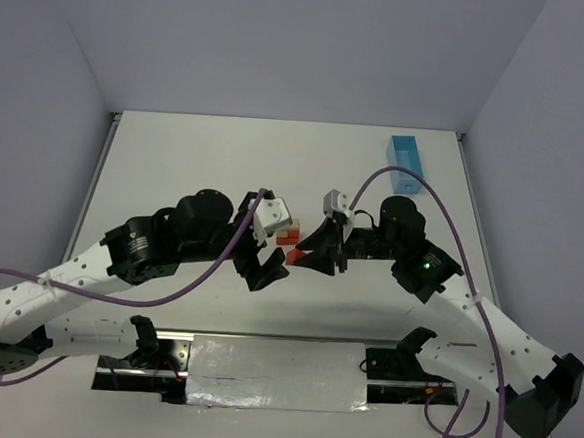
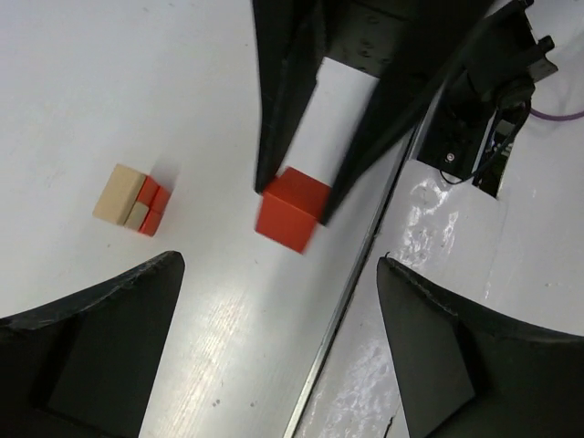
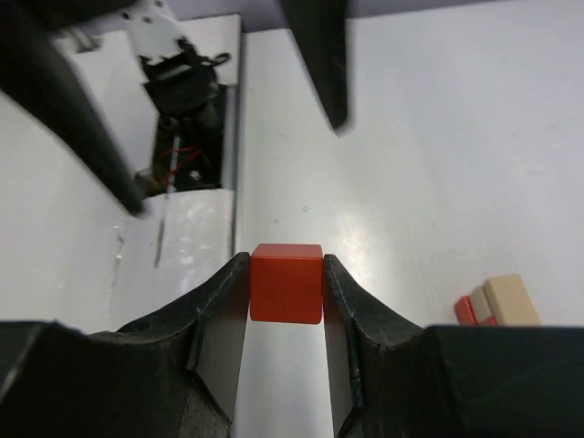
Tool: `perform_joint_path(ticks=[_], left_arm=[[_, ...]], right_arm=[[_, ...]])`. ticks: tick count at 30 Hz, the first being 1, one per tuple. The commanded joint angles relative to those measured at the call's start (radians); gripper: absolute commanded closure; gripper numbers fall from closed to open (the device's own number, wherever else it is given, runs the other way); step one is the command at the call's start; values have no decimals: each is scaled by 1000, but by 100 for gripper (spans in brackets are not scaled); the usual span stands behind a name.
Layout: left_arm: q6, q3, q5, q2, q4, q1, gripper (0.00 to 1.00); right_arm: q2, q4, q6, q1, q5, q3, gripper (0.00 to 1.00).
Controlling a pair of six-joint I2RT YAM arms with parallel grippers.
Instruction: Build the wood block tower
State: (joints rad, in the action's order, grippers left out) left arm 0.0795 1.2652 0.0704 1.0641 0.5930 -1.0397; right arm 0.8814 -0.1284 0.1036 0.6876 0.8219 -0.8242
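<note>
My right gripper (image 3: 286,276) is shut on a red-orange wooden cube (image 3: 286,283), held well above the white table. In the top view this gripper (image 1: 301,257) is at the table's middle with the cube (image 1: 291,256) at its tips. A small cluster of tan and red blocks (image 1: 288,236) lies just behind it; it also shows in the left wrist view (image 2: 133,200) and at the right wrist view's right edge (image 3: 494,304). My left gripper (image 2: 278,351) is open and empty, hovering close to the left of the held cube (image 2: 292,209). No roof-shaped block shows.
A light-blue rectangular tray (image 1: 405,157) stands at the back right. A shiny metal plate (image 1: 272,363) runs along the near edge between the arm bases. The two grippers are close together at the table's middle.
</note>
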Motion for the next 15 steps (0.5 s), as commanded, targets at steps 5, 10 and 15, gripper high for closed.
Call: perform_joint_path(ticks=[5,10,15], left_arm=[[107,19,-324,-137,99,-5,0],[204,-62,-647,-245,99,-5,1],[221,-190,-756,-312,47,-3,0]], right_arm=[[256,52,174,-181,58,-68,100],[479,13,304,-237,103,-191,100],[559,116,404,-241,75,-193,100]])
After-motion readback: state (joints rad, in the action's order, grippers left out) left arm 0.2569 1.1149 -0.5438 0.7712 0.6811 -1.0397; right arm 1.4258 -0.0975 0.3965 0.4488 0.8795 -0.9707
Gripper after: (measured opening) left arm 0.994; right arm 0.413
